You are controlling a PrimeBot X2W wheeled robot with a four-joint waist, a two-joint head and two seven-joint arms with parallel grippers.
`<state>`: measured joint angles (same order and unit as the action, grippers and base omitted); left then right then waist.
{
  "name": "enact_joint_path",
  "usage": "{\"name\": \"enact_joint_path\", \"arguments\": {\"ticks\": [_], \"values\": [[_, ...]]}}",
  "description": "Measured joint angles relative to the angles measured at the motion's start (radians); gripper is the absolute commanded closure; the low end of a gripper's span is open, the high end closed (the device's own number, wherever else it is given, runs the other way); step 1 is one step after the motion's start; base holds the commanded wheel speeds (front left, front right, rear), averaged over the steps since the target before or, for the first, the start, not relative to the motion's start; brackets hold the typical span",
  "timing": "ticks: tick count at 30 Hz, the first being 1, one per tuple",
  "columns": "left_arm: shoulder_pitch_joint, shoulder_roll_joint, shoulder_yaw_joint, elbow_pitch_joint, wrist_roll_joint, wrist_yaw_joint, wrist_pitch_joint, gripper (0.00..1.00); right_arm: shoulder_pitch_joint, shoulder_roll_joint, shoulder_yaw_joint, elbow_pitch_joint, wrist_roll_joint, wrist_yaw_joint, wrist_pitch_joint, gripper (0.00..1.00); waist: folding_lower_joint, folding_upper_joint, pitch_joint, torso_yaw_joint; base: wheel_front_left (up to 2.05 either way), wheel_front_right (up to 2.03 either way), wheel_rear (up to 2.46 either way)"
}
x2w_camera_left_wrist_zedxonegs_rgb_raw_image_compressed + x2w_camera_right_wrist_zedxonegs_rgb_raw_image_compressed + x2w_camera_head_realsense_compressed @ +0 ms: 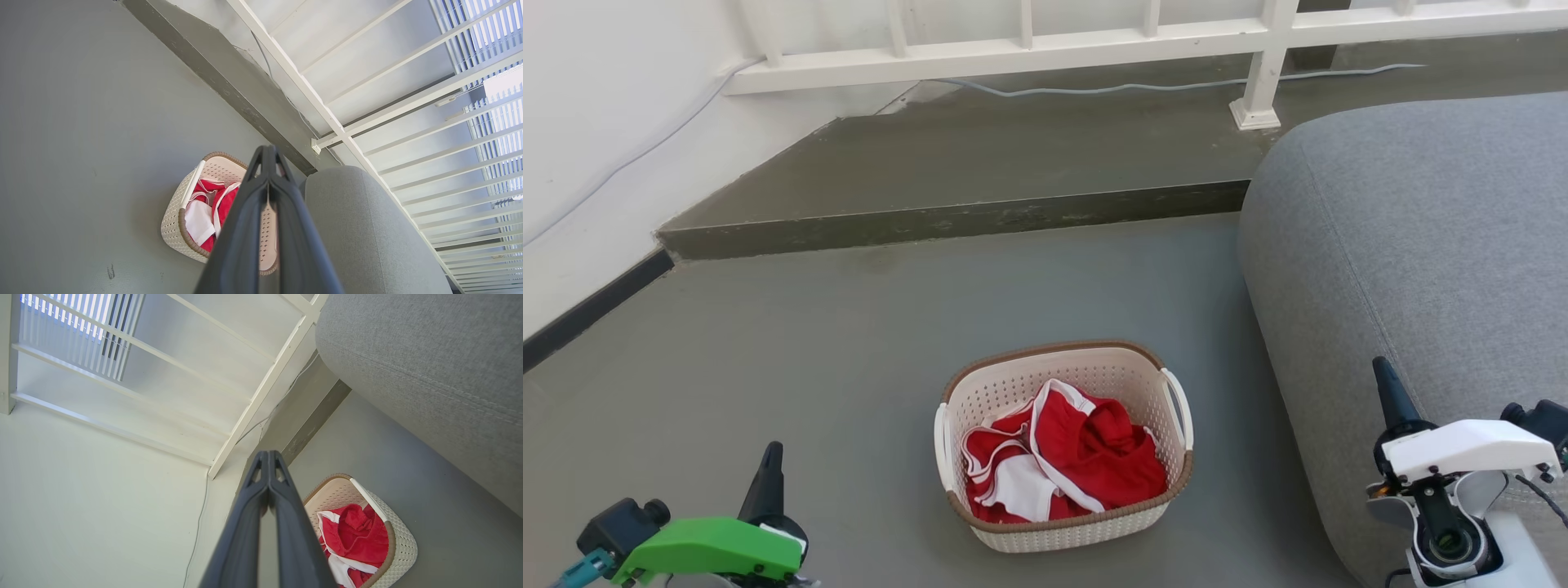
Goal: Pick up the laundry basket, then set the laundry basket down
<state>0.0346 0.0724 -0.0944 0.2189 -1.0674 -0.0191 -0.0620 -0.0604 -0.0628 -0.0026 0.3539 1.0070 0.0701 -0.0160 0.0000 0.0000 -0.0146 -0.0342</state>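
Laundry basket [1070, 535], cream perforated plastic, rounded-rectangular, brown woven-look rim: we log it upright on the smooth grey floor [849, 327], long axis left-right across the head view. Jaws of left gripper [770, 457] and right gripper [1385, 377] pressed together.

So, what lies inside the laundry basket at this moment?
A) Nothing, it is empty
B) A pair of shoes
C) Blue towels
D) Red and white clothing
D: the head view looks down into the laundry basket, and crumpled red and white clothing lies inside it.
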Motion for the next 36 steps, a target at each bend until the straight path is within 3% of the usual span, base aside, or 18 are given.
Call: {"name": "enact_joint_path", "arguments": {"ticks": [36], "values": [[-0.068, -0.011, 0.117, 0.047, -0.483, -0.088, 0.123, 1.00, -0.003, 0.023, -0.123, -0.052, 0.500, 0.044, 0.115, 1.00, 0.0000, 0.0000, 0.015, 0.030, 0.00, 0.00, 0.00]]}}
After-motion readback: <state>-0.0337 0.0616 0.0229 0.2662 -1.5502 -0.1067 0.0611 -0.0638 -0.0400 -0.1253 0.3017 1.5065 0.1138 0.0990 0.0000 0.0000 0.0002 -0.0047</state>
